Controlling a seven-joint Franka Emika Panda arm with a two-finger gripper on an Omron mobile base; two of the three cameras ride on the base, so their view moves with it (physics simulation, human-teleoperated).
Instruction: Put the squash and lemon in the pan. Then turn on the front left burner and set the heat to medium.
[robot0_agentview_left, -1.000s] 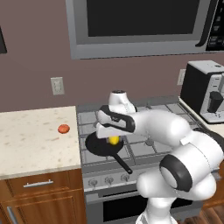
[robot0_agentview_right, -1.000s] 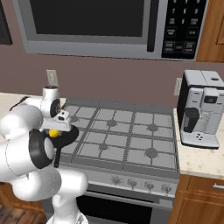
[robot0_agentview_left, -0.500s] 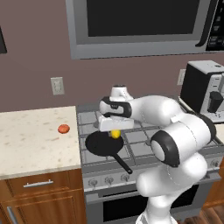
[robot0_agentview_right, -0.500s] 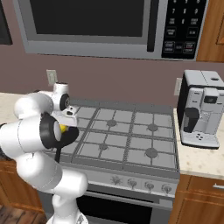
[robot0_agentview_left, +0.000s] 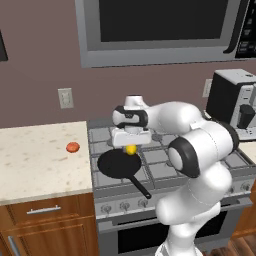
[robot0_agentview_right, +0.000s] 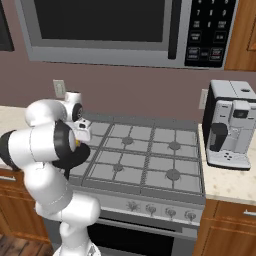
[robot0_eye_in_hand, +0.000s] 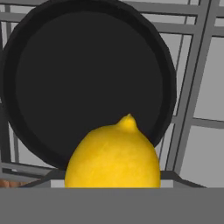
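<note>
My gripper is shut on the lemon, a bright yellow fruit, and holds it just above the far rim of the pan. In the hand view the lemon sits at the bottom, pointed end up, above the grey band of my gripper, with the empty black pan spread beneath it. The pan rests on the front left burner, its handle pointing to the front right. The squash, a small orange-red lump, lies on the counter left of the stove. From the right base view my arm covers most of the pan.
The stove's knobs run along its front panel. A coffee machine stands on the right counter. A microwave hangs above the stove. The speckled counter stretches to the left of the stove.
The arm's elbow has swung up and toward the stove. The hand with the lemon has drifted slightly up and back over the pan. The squash has not moved.
</note>
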